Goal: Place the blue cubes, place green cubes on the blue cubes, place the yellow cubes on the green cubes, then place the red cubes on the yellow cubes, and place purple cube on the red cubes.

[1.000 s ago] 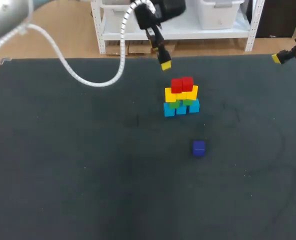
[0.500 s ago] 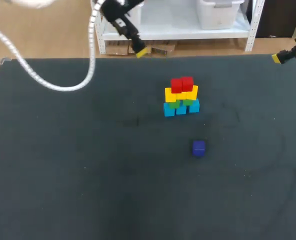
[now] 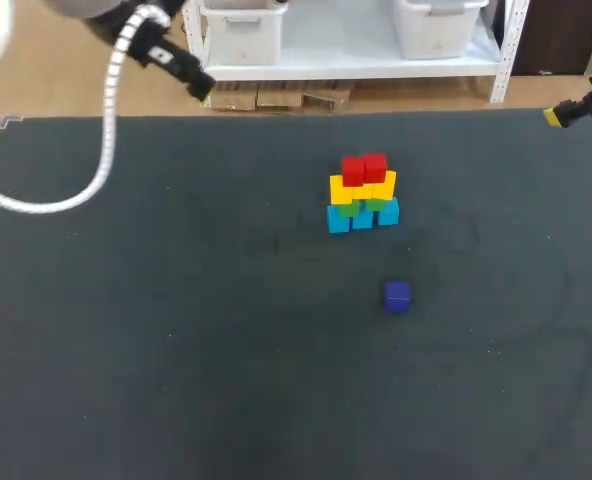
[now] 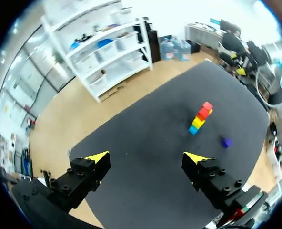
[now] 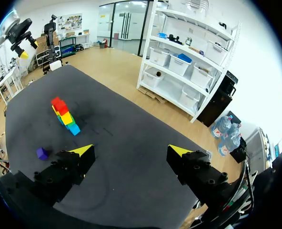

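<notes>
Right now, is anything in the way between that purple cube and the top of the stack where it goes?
Nothing visible. Only bare table lies between the purple cube and the stack, and the red cubes on top carry nothing. The left tool and right tool are open, far from the cubes.

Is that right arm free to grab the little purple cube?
Probably yes: the purple cube lies alone on the mat, apart from the stack, and the right arm's fingers are open and empty.
</notes>
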